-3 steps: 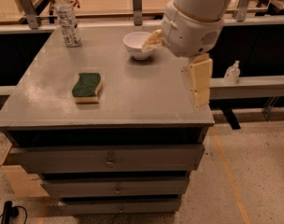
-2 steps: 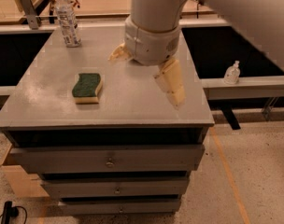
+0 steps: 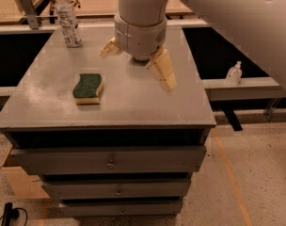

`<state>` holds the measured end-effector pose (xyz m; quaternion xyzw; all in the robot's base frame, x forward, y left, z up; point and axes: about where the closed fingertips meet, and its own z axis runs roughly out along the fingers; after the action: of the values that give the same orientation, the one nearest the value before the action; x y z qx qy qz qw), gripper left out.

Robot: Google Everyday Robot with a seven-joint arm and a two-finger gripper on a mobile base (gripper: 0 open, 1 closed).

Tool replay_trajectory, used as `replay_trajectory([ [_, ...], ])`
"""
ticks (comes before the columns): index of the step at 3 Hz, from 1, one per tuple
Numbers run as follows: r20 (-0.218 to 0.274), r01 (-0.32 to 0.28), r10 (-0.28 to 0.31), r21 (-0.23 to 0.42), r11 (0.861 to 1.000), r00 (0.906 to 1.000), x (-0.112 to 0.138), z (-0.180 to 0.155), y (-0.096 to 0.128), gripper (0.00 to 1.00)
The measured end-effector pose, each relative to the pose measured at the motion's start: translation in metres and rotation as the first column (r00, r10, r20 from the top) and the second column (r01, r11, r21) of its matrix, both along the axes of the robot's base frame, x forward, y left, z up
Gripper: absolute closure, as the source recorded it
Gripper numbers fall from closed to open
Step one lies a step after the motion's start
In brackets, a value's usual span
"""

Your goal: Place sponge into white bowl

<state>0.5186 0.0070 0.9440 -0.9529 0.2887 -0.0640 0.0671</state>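
**Current state**

- The end effector [image 3: 136, 71] hangs over the middle of the desk [image 3: 39, 95], at the desk's far half. Its two fingers [image 3: 162, 70] are spread wide and hold nothing.
- The sponge [image 3: 88, 87] lies flat on the desk, green side up. It is at about 8 o'clock from the end effector, near it but clearly apart from it.
- The bowl is not visible. The arm covers part of the far desk and may hide it.
- A bottle [image 3: 67, 19] stands upright at the desk's 11 o'clock corner, well apart from the sponge.

**Step in hand (judged): approach and grasp the sponge**

1. Move the end effector toward 8 o'clock until it is centred above the sponge.
2. Turn the wrist so that the fingers straddle the sponge's short width, one on each long wavy edge. The long axis runs roughly from 12 to 6 o'clock.
3. Keep the fingers wide during descent. Lower until the tips reach the pale foam layer just above the desk.
4. Close gently. The foam probably compresses, so a firm squeeze is not needed.
5. Lift straight up before any sideways travel.

**Cautions**

- Off-centre descent may push the sponge toward the desk's 9 o'clock edge.
- Confirm the bowl's position before transport.
- Route the arm clear of the bottle.
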Motion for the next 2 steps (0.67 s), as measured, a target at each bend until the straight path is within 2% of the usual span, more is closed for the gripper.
replay_trajectory([
  [1, 0.035, -0.168, 0.167, 0.007, 0.986, 0.9853, 0.063, -0.004, 0.032, 0.00],
  [2, 0.024, -0.293, 0.292, 0.043, 0.955, 0.9561, 0.086, -0.018, 0.060, 0.00],
])
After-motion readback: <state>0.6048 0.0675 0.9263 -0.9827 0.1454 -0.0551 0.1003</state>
